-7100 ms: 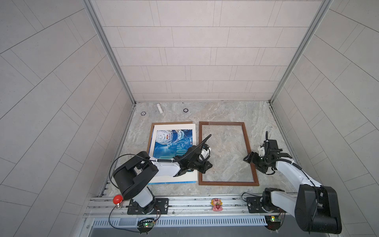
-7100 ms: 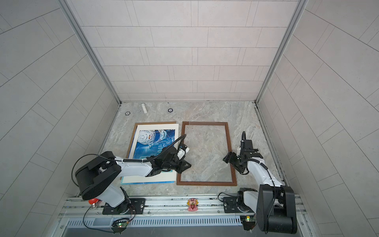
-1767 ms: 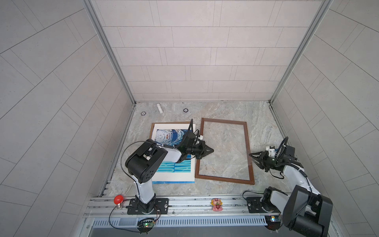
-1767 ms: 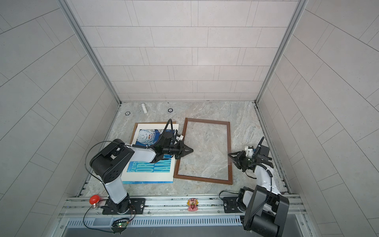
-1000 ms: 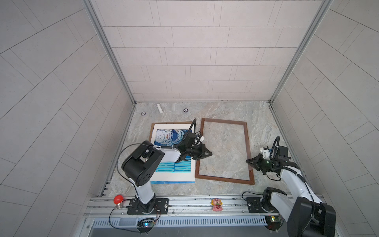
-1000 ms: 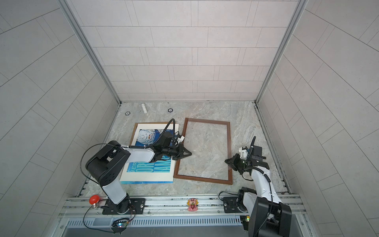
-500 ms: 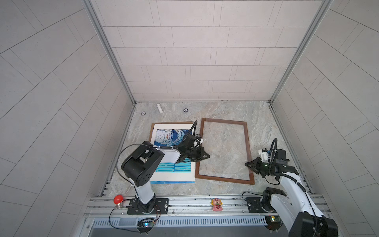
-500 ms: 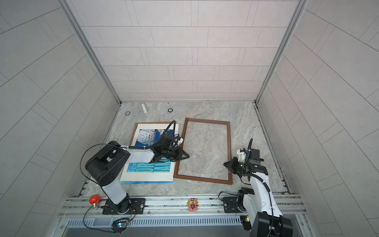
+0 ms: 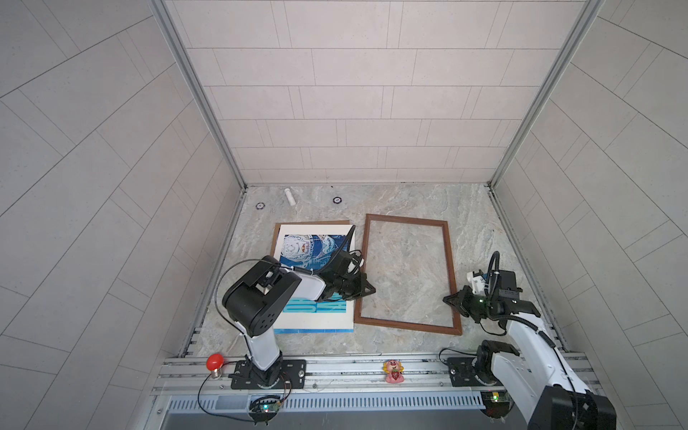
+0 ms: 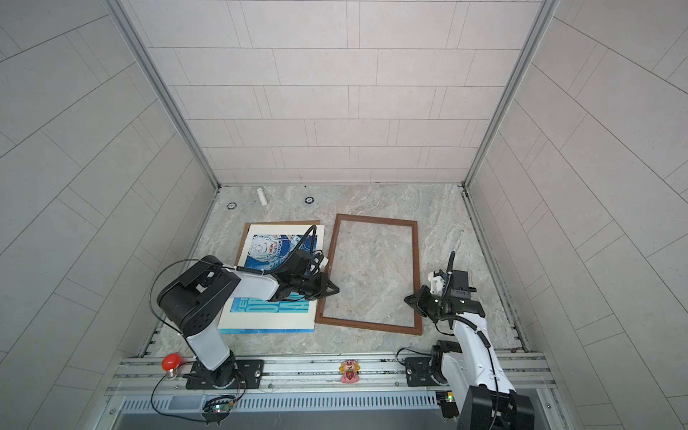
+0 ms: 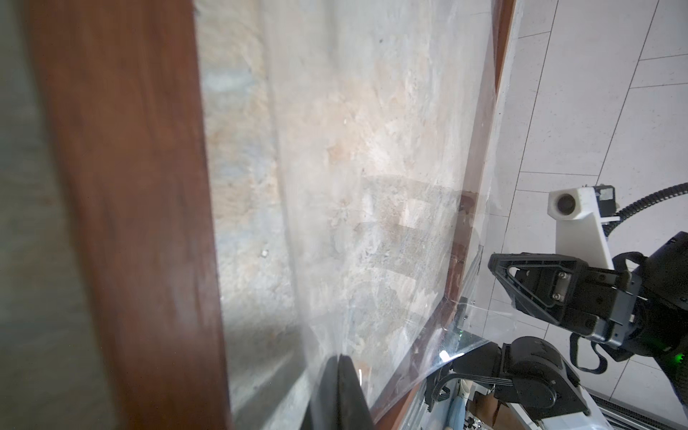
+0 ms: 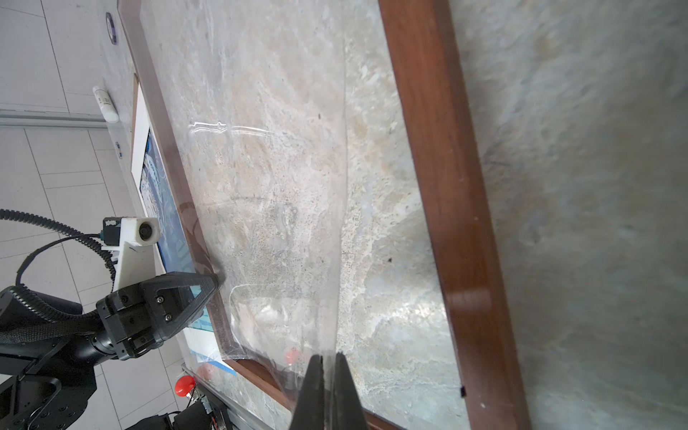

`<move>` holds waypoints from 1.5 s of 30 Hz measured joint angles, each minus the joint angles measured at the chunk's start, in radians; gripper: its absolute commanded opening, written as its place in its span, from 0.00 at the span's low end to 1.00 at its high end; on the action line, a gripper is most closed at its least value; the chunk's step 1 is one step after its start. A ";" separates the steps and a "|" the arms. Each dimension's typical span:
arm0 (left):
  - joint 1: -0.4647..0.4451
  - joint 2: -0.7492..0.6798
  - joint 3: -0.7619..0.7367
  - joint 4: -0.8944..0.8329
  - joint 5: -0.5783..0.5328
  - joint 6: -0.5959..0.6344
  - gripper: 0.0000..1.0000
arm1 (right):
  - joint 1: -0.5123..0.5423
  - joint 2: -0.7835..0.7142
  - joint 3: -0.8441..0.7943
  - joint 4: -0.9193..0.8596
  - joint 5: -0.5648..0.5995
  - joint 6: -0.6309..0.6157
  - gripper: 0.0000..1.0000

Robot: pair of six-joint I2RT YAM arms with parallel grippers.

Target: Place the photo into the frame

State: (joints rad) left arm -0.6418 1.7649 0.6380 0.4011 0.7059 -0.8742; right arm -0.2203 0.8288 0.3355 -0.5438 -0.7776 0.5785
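The photo (image 9: 305,253) lies face up at the left on a brown backing board (image 9: 312,222). Right of it lies the dark-brown frame (image 9: 452,268), slightly skewed. My left gripper (image 9: 372,290) sits just inside the frame's left rail and is shut on the left edge of the clear pane (image 11: 372,186). My right gripper (image 9: 445,299) is at the right rail's inner side, shut on the pane's right edge (image 12: 337,186). The pane bows up between them, and its near corners curl above the wood. In the wrist views each gripper (image 11: 339,357) (image 12: 327,357) faces the other across the frame.
A white tube (image 9: 290,196) and two small dark discs (image 9: 259,205) (image 9: 337,200) lie near the back wall. On the front rail are a red knob (image 9: 215,361) and a pink figure (image 9: 394,370). Tiled walls close in three sides.
The left gripper has drawn back a little toward the frame's left rail and the front. The right gripper has shifted slightly inward and nearer, its arm swinging forward. Both stay shut.
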 measured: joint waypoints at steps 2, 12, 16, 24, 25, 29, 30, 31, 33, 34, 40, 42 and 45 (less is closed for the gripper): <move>0.000 0.010 0.000 0.012 0.001 0.000 0.00 | 0.003 -0.005 0.000 0.000 0.004 0.002 0.00; 0.000 0.048 -0.017 0.103 0.007 -0.036 0.00 | 0.009 -0.013 -0.001 0.003 0.022 0.003 0.00; 0.000 0.065 -0.023 0.151 0.009 -0.066 0.00 | 0.022 -0.013 0.000 0.009 0.035 0.002 0.00; 0.000 0.072 -0.056 0.238 0.008 -0.125 0.00 | 0.032 -0.013 0.001 0.008 0.061 -0.003 0.00; 0.000 0.072 -0.055 0.237 0.008 -0.127 0.00 | 0.033 -0.013 0.001 0.008 0.062 -0.003 0.00; 0.000 0.072 -0.051 0.228 0.008 -0.126 0.00 | 0.034 -0.010 0.002 0.008 0.069 -0.010 0.00; 0.000 0.072 -0.051 0.226 0.008 -0.126 0.00 | 0.035 -0.009 0.003 0.007 0.071 -0.011 0.00; 0.000 0.072 -0.051 0.225 0.008 -0.126 0.00 | 0.035 -0.009 0.005 0.007 0.072 -0.013 0.00; 0.000 0.072 -0.050 0.223 0.008 -0.126 0.00 | 0.035 -0.009 0.013 0.005 0.077 -0.017 0.00; 0.000 0.072 -0.050 0.222 0.008 -0.127 0.00 | 0.035 -0.008 0.016 0.003 0.079 -0.019 0.00; -0.006 0.072 -0.050 0.222 0.008 -0.128 0.00 | 0.035 -0.003 0.033 -0.002 0.086 -0.024 0.00; -0.006 0.072 -0.051 0.228 0.008 -0.132 0.00 | 0.035 0.000 0.034 -0.003 0.087 -0.025 0.00; -0.006 0.071 -0.065 0.253 0.009 -0.143 0.00 | 0.035 0.002 0.035 -0.005 0.087 -0.025 0.00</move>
State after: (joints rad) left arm -0.6483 1.8362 0.5732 0.6540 0.7147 -1.0168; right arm -0.1848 0.8310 0.3702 -0.5491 -0.6903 0.5533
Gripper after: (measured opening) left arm 0.048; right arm 0.048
